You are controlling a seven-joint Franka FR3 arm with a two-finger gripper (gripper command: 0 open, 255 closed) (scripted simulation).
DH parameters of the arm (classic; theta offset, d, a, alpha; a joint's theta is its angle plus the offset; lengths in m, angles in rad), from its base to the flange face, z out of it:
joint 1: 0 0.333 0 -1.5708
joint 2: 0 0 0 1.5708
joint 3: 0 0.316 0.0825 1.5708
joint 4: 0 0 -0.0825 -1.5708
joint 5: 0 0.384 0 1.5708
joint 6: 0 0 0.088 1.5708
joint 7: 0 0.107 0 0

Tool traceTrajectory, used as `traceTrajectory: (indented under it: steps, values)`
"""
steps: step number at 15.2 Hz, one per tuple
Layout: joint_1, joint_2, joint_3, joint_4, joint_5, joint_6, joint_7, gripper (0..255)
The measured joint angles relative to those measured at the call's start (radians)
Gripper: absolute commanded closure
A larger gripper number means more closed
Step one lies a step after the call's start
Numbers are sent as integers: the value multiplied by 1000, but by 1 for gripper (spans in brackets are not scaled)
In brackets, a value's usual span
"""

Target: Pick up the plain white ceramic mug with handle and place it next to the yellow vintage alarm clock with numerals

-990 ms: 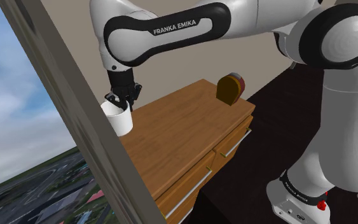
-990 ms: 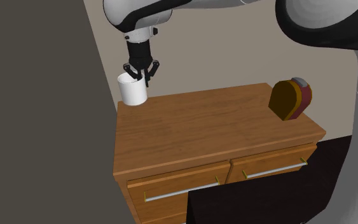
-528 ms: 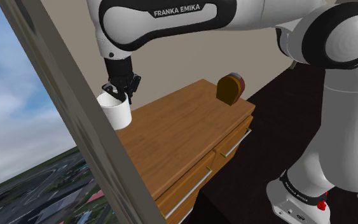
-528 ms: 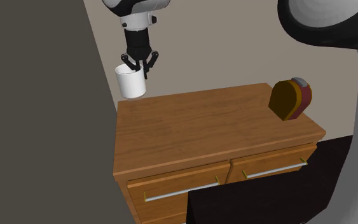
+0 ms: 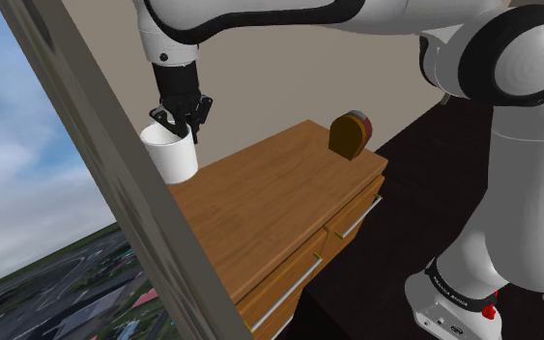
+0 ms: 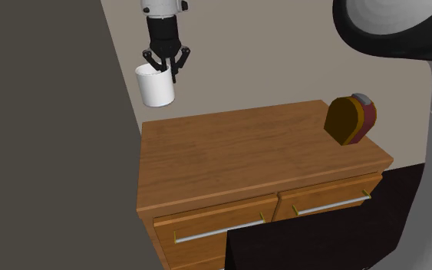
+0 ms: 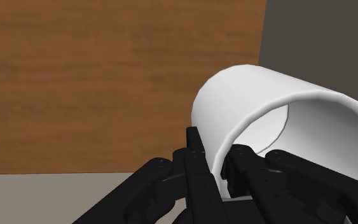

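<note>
One step looked done — the fingers (image 7: 198,167) pinched the white mug (image 5: 173,159) by its rim, clear of the tabletop (image 5: 260,203) — next, seemingly, a carry across to the clock (image 5: 349,135).

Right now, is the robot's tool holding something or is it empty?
Tool: closed on the rim of the white mug, held up off the wooden dresser.
</note>
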Motion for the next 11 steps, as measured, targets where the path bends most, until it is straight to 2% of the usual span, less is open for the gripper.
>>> traceTrajectory:
  steps: [7, 11]
  values:
    - [19, 23, 0, 125, -7, -102, -3, 255]
    - [-55, -63, -7, 14, 25, -71, -64, 255]
